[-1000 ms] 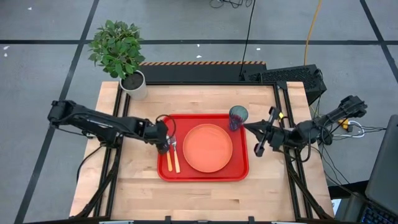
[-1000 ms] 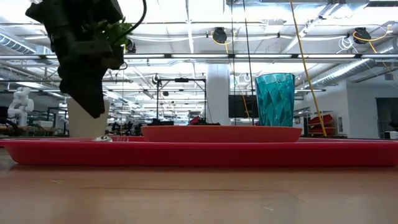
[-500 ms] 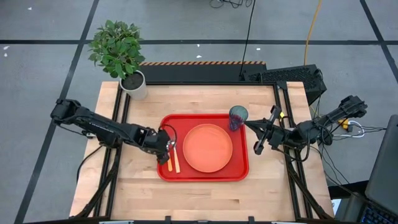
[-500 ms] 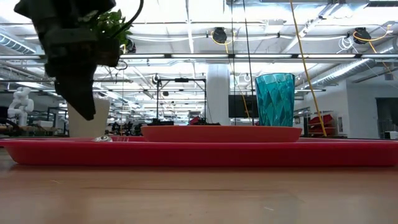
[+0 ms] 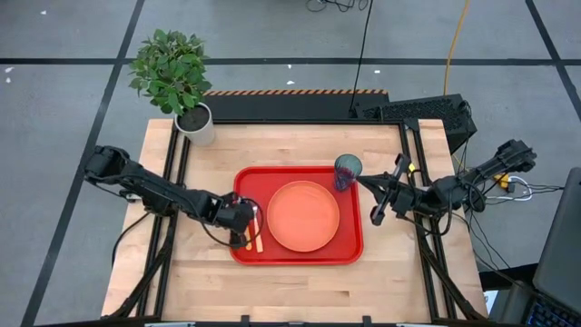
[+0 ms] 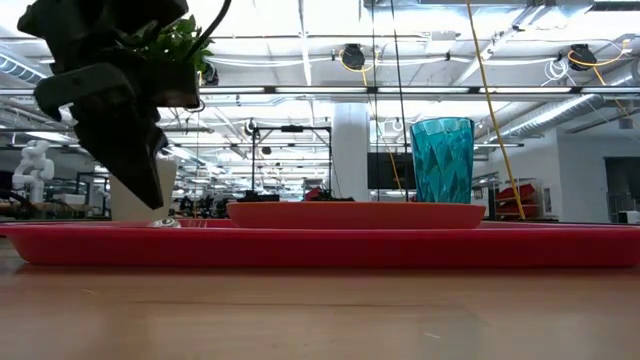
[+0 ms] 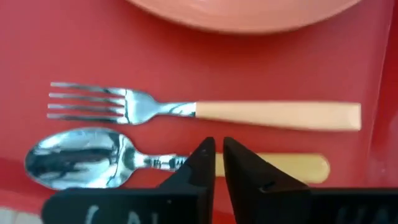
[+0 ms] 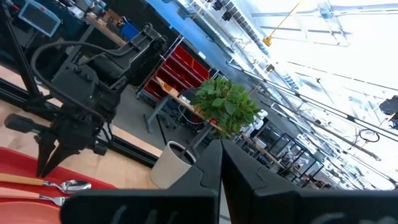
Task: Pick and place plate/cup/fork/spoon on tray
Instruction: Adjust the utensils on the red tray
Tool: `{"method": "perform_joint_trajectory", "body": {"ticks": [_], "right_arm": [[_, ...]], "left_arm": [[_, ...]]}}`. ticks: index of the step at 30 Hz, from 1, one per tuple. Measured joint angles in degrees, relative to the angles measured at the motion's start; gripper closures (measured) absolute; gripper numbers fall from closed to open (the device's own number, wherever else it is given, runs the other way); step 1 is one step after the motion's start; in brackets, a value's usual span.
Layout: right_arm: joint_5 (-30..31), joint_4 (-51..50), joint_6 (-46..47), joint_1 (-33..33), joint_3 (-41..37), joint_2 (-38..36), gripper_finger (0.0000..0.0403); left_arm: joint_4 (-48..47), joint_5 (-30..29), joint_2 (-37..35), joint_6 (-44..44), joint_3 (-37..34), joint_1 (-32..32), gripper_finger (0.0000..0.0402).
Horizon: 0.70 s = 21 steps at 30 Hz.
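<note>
1. Left tool (image 5: 243,221) hangs over the left edge of the tray (image 5: 349,247), its fingers (image 7: 200,163) nearly together with only a thin slit between them and nothing gripped; in its wrist view the tips sit just above the spoon's neck.
2. Spoon (image 7: 87,158) and fork (image 7: 186,110) lie side by side on the tray's left strip, parallel, orange handles pointing the same way, the fork the nearer one to the plate.
3. Plate (image 5: 303,216) rests flat in the middle of the tray.
4. Cup (image 5: 347,170) stands upright in the tray's far right corner, just beside the plate.
5. Right tool (image 5: 380,201) waits off the tray's right edge above the worktop (image 5: 300,145), fingers pressed shut and empty.
6. Potted plant (image 5: 175,77) stands at the worktop's far left corner, well apart from the tray.
</note>
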Motion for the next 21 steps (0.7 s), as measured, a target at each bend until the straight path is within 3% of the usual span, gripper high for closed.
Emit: {"method": "perform_joint_trajectory", "body": {"ticks": [5, 21], "right_arm": [[-0.04, -0.05, 0.87, -1.01, 0.00, 0.00, 0.0403], [-0.24, -0.48, 1.51, -1.52, 0.00, 0.00, 0.0403]], "left_arm": [[-0.10, 0.00, 1.00, 0.06, 0.00, 0.34, 0.0396], [-2.99, 1.42, 4.92, 2.45, 1.50, 6.62, 0.0399]]}}
